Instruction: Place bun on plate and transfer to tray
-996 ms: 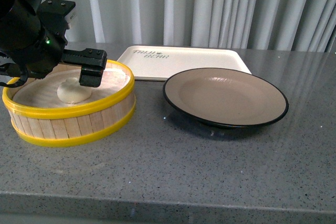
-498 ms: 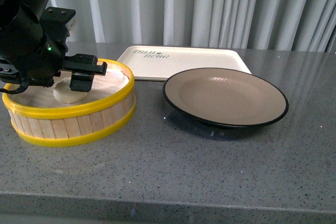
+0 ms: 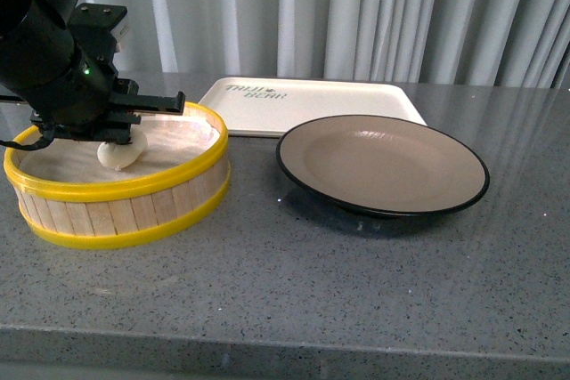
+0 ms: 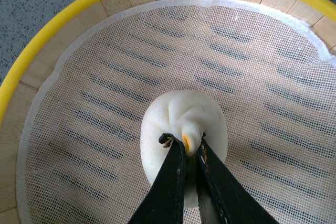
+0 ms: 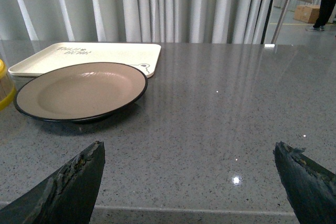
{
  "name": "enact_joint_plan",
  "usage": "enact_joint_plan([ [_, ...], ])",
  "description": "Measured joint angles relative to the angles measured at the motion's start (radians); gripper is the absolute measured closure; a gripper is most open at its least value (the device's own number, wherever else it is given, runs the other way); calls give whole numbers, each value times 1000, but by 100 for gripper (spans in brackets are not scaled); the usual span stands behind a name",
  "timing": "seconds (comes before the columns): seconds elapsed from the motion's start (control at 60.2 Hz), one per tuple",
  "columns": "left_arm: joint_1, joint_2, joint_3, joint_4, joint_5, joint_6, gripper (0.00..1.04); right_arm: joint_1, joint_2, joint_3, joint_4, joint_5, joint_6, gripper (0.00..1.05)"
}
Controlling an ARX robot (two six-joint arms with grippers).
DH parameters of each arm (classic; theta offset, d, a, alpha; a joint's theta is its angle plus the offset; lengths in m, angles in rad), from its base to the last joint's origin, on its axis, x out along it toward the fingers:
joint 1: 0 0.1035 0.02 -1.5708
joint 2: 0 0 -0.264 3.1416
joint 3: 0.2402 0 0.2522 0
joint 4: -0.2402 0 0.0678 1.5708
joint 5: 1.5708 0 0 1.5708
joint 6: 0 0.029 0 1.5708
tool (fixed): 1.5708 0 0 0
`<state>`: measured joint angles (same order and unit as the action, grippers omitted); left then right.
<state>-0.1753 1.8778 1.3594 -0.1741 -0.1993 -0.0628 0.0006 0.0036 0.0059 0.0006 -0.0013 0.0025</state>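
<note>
Two dark fingertips of the right gripper (image 5: 191,182) cut off at the edges of its wrist view, spread wide above the grey counter (image 5: 220,129) and gripping nothing. Half hidden in the front view behind the black left arm (image 3: 53,51): the bun (image 3: 118,156), lying on the mesh liner (image 4: 105,77) inside the yellow-rimmed steamer basket (image 3: 125,211), twisted top pinched between the almost-closed tips of the left gripper (image 4: 187,145). Right of the basket and not touching it, the plate (image 3: 383,166); farthest back, the tray (image 3: 312,100), lettering too blurred to read.
</note>
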Motion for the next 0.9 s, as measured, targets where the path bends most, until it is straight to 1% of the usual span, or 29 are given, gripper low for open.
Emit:
enact_joint_plan([
  [0.249, -31, -105, 10, 6, 19, 12, 101, 0, 0, 0, 0, 0, 0, 8],
  [0.415, -82, -159, 23, 5, 31, 32, 101, 0, 0, 0, 0, 0, 0, 8],
  [0.531, -154, -186, 15, 5, 46, 54, 101, 0, 0, 0, 0, 0, 0, 8],
  [0.747, -332, -155, 20, 19, 60, 92, 101, 0, 0, 0, 0, 0, 0, 8],
  [0.83, -401, -74, 77, 19, 69, 122, 101, 0, 0, 0, 0, 0, 0, 8],
  [0.897, -426, -19, 127, 3, 74, 137, 101, 0, 0, 0, 0, 0, 0, 8],
])
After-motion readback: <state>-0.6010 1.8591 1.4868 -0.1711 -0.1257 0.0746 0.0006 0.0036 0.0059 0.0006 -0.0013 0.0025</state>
